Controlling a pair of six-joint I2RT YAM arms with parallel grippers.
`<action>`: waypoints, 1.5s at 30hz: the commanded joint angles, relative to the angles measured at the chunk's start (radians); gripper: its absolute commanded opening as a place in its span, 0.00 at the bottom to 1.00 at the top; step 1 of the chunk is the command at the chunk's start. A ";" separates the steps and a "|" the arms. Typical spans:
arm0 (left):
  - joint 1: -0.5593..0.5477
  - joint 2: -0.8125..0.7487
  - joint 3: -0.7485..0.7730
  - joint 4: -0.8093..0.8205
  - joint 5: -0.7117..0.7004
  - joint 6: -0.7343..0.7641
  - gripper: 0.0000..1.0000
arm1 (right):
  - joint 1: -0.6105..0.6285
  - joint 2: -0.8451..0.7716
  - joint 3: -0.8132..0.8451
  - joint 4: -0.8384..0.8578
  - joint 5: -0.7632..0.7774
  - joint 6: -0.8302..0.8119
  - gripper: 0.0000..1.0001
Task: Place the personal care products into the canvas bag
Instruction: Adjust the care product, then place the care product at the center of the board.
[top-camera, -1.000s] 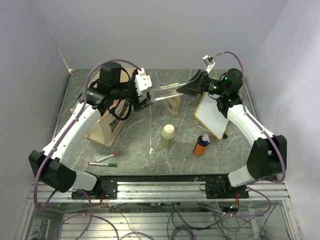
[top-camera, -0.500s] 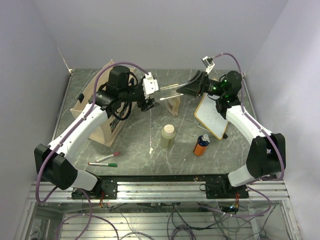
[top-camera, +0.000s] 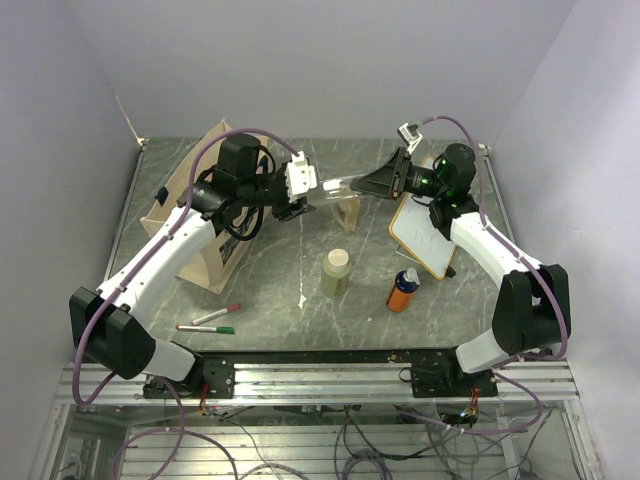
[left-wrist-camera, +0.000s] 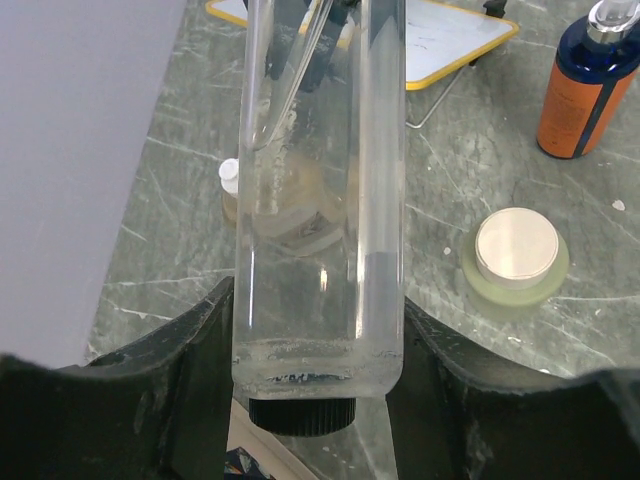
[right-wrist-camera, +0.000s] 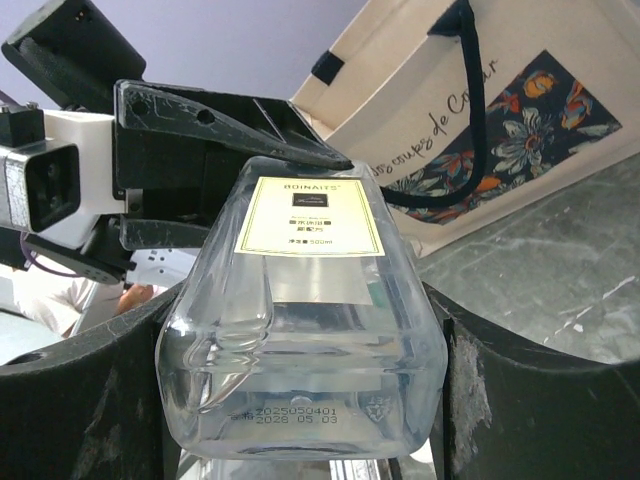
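Note:
The clear bottle with the black cap (top-camera: 335, 186) hangs level above the table between both arms. My left gripper (top-camera: 306, 190) is shut on its cap end; the fingers press both sides in the left wrist view (left-wrist-camera: 318, 380). My right gripper (top-camera: 366, 183) is shut on its base end (right-wrist-camera: 305, 330). The canvas bag (top-camera: 190, 190) stands at the left, with its printed side and navy handle in the right wrist view (right-wrist-camera: 500, 130). The amber bottle (top-camera: 347, 212), the pale green bottle (top-camera: 336, 272) and the orange bottle (top-camera: 403, 290) stand on the table. The salmon-pink bottle is out of view.
The wood-framed whiteboard (top-camera: 428, 232) lies under my right arm, next to the orange bottle. The red and green marker pens (top-camera: 210, 320) lie near the front left. Grey walls close in the table at the back and at both sides.
My left arm has swung right, away from the bag, and its jaws have closed round the cap end of the clear bottle. My right gripper has kept hold of the base.

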 joint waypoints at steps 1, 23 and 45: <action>0.023 -0.061 0.061 -0.001 0.109 -0.090 0.07 | -0.006 0.016 0.008 0.045 -0.014 -0.215 0.66; 0.069 -0.111 0.007 0.021 0.031 -0.140 0.07 | -0.010 -0.001 0.025 -0.041 -0.004 -0.296 1.00; 0.015 0.116 0.010 -0.096 -0.364 -0.447 0.07 | -0.058 -0.088 0.239 -0.795 0.198 -1.073 1.00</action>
